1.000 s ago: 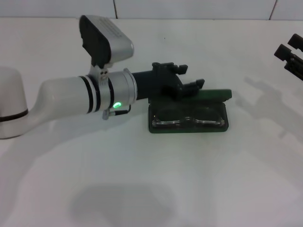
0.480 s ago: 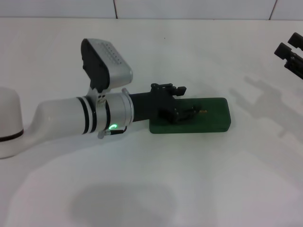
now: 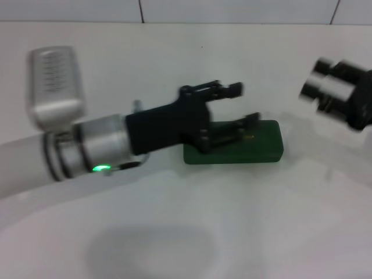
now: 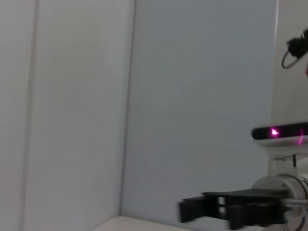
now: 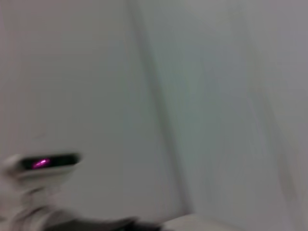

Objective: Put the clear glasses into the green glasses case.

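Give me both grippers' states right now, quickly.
Left gripper: open, holding nothing, over the closed green glasses case.
Right gripper: part open, on the right.

Count, head view. Green glasses case (image 3: 244, 151): 1, lid closed, lying on the counter (image 3: 174, 232). Counter: 1, white.

Clear glasses: 0 visible; inside of the case hidden by the lid.

Arms: 2. Left gripper (image 3: 235, 107): 1, at the case's left end, 2 fingers (image 3: 229, 89) apart, one above the lid, one at lid level. Right arm (image 3: 340, 93): 1, off the case's right end, blurred; 2 fingers apart.

Green indicator lights: 1, on the left arm's wrist, left of the case.
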Available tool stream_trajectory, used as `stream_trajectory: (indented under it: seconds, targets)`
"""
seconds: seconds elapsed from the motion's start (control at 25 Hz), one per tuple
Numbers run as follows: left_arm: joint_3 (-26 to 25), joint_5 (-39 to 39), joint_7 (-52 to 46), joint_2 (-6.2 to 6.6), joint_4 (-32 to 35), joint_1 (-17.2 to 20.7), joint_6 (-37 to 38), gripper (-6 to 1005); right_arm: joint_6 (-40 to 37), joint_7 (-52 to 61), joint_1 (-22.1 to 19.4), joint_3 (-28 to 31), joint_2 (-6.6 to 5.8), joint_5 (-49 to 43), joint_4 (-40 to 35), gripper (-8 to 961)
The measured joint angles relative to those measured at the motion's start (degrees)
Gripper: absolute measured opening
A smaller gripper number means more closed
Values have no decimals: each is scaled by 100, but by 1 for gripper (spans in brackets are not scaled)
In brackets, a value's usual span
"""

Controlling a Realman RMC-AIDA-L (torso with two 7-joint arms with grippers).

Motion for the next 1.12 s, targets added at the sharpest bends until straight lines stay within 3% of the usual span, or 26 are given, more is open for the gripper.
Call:
stream_trajectory:
  seconds: [0.16,0.36,0.84,1.04,1.12]
  targets:
    - [-511,131,174,329,-316,275,872,649,-380,182,548,-7,-99,-896,32,597]
    - [-562,216,688,563,-398,590,1560,649,-314,197,847,-11,36,-1421,-31,598]
    - [-570,336,861,630,-441,678,1541,649,-221,-2,888,-127,127,-1462,-99,645]
    - [-604,341,864,655,-436,665,1532,649,-105,-197,856,-154,155,-1434,-77,765]
    - [-650,359,862,662,-443,646,1491,649,-41,-229,856,-155,160,-1432,-63,759]
